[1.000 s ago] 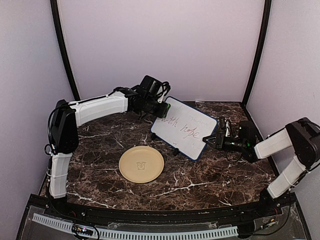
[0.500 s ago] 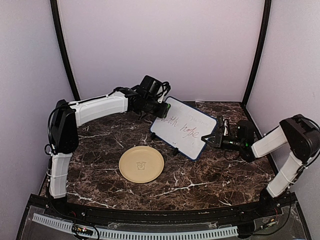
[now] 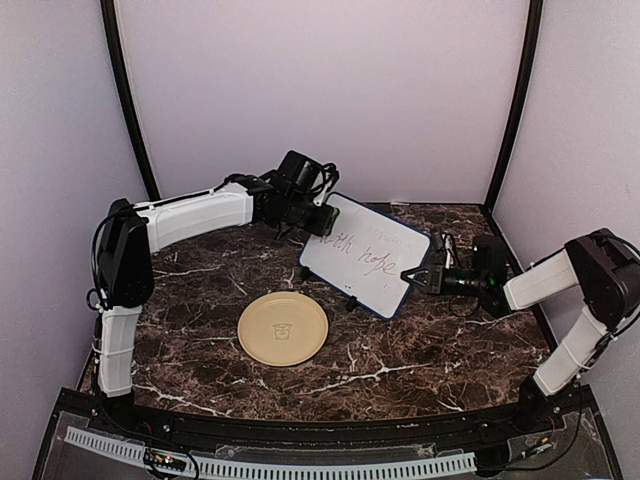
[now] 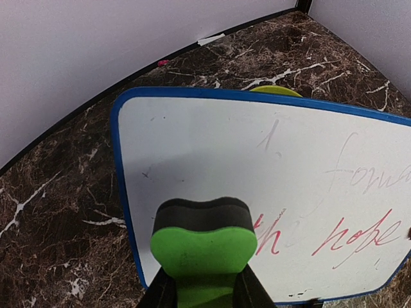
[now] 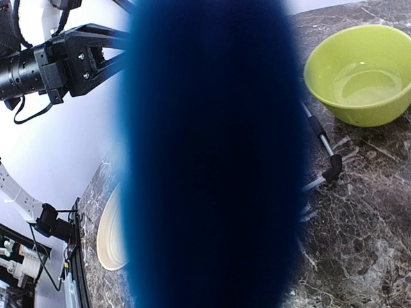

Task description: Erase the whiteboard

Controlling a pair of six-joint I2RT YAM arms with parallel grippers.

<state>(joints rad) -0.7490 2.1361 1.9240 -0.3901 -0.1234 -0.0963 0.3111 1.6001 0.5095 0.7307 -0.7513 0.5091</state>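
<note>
The whiteboard, blue-framed, stands tilted on black easel feet at the back of the table. It bears red and faint grey writing. My left gripper is shut on the green eraser, whose black felt side presses on the board's lower left part. My right gripper is at the board's right edge, closed on the frame. In the right wrist view the blurred blue frame fills the middle and hides the fingers.
A tan plate lies in front of the board and also shows in the right wrist view. A lime-green bowl stands behind the board; its rim shows above the board. Walls close in the back and the sides.
My right gripper has closed on the board's right edge. The board has shifted and turned slightly. The left gripper with the eraser has stayed at the board's left end.
</note>
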